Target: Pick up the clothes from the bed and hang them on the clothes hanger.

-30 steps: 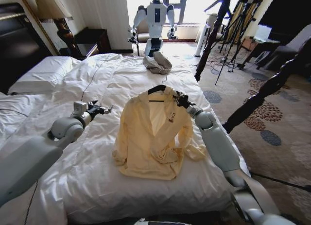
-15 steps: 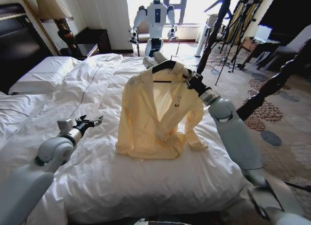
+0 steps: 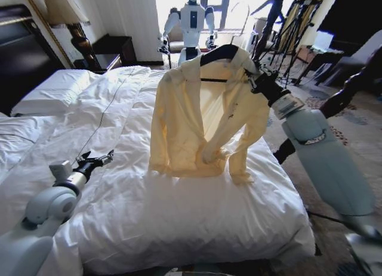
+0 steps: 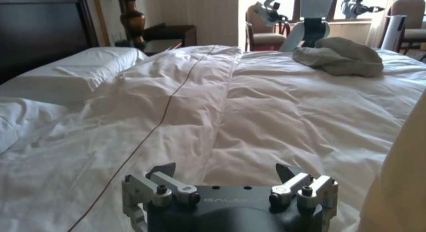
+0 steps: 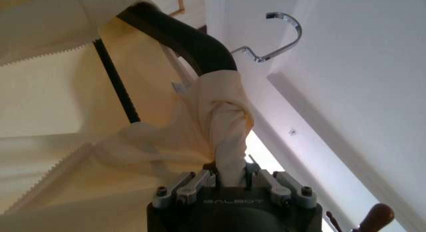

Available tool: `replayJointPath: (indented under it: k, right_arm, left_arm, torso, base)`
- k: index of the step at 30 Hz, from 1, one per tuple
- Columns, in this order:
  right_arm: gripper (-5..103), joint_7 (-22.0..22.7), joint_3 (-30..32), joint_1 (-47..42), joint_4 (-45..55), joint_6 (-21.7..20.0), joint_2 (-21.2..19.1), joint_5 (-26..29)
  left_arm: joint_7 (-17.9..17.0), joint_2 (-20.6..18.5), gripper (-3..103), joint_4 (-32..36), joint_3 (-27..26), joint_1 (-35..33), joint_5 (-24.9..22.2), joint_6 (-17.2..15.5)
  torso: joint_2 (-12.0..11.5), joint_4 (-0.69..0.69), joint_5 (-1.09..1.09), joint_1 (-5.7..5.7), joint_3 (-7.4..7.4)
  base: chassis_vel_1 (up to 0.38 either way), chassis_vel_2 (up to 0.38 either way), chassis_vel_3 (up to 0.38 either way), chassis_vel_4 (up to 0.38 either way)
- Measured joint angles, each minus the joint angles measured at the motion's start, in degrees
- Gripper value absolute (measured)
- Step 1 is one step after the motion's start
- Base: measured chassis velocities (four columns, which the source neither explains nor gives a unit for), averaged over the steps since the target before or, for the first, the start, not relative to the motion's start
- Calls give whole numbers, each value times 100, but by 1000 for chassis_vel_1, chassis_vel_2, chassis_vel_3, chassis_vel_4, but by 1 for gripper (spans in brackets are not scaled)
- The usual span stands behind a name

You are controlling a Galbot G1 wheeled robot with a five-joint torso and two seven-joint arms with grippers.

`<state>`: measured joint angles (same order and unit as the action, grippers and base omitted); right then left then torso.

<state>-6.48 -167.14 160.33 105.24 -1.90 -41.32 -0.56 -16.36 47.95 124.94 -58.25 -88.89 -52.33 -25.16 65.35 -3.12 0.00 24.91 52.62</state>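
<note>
The pale cream-yellow clothes (image 3: 197, 121) hang in the air on the black clothes hanger (image 3: 218, 52), above the far right part of the bed (image 3: 179, 216). Only the lower hem and a sleeve end brush the duvet. My right gripper (image 3: 258, 79) is raised at the hanger's right shoulder. The right wrist view shows this gripper (image 5: 230, 174) shut on bunched fabric (image 5: 223, 122) at the end of the hanger (image 5: 179, 37), whose metal hook (image 5: 283, 35) is free. My left gripper (image 3: 98, 160) hovers open, low over the bed's left side, with nothing between its fingers (image 4: 166, 172).
A grey-beige cloth bundle (image 4: 339, 55) lies at the bed's far end. A thin trim line runs along the duvet. Dark bedposts (image 3: 262, 37) stand at the right corner, tripods (image 3: 292, 31) beyond them. Another robot (image 3: 192, 19) stands by the window.
My right arm has lifted the hanger and the top off the duvet, up and toward the far right. My left arm has drawn back and down toward the near left.
</note>
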Motion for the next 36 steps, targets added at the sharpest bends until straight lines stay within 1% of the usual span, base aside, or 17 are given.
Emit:
replayJointPath:
  k: [3,7,11,12,14,15,17,19,20,22,23,26,27,29,30,34,36]
  right_arm:
    - [19,264,139,-183,335,-163,445,325]
    - [19,377,329,-300,485,-220,707,503]
    - [19,473,1055,-745,736,-348,1235,885]
    - [19,473,1055,-745,736,-348,1235,885]
    - [19,490,1669,-1232,888,-405,1568,1151]
    - [19,490,1669,-1232,888,-405,1568,1151]
    - [19,518,2677,-2030,1046,-441,1900,1424]
    - [19,541,3268,-2476,1112,-443,2019,1536]
    - [19,541,3268,-2476,1112,-443,2019,1536]
    - [19,592,4454,-3461,1274,-457,2103,1730]
    - [19,592,4454,-3461,1274,-457,2103,1730]
    - [19,639,5838,-4841,1493,-515,1957,1916]
    - [19,639,5838,-4841,1493,-515,1957,1916]
    - [19,659,6366,-5251,1568,-526,1850,1979]
    - [19,659,6366,-5251,1568,-526,1850,1979]
    - [19,667,8031,-6582,1709,-535,1423,2171]
    - [19,661,8286,-6809,1710,-534,1312,2200]
  left_arm:
    - [83,217,100,184,-316,-395,56,87]
    - [109,353,100,305,-385,-529,87,109]
    - [176,568,100,489,-394,-650,171,145]
    - [176,568,100,489,-394,-650,171,145]
    - [225,655,100,538,-349,-672,225,177]
    - [225,655,100,538,-349,-672,225,177]
    - [280,732,100,551,-255,-667,294,221]
    - [302,762,100,551,-195,-656,327,244]
    - [302,762,100,551,-195,-656,327,244]
    - [342,817,100,569,-58,-639,392,284]
    - [342,817,100,569,-58,-639,392,284]
    - [396,835,100,579,64,-644,468,342]
    - [396,835,100,579,64,-644,468,342]
    - [425,823,100,579,88,-658,480,366]
    - [425,823,100,579,88,-658,480,366]
    - [452,795,100,566,239,-604,496,403]
    - [452,794,100,566,255,-595,496,405]
  torso:
    - [0,2,0,-1,-1]
    - [0,2,-2,-1,-1]
    - [0,1,1,0,0]
    - [0,1,1,0,0]
    - [0,1,1,0,0]
    - [0,1,1,0,0]
    - [1,0,-2,-1,-1]
    - [0,-1,-1,-1,0]
    - [0,-1,-1,-1,0]
    - [1,0,-4,-1,-1]
    - [1,0,-4,-1,-1]
    - [0,1,0,0,0]
    - [0,1,0,0,0]
    - [0,1,-1,0,0]
    - [0,1,-1,0,0]
    - [0,0,-5,0,0]
    - [0,1,-2,0,0]
  base:
    - [0,0,0,0]
    - [0,0,0,0]
    - [0,0,0,0]
    - [0,0,0,0]
    - [0,0,0,0]
    - [0,0,0,0]
    - [0,0,0,0]
    - [0,0,0,0]
    - [0,0,0,0]
    - [0,0,0,0]
    - [0,0,0,0]
    - [0,0,0,0]
    - [0,0,0,0]
    - [0,0,0,0]
    - [0,0,0,0]
    - [0,0,0,0]
    - [0,0,0,0]
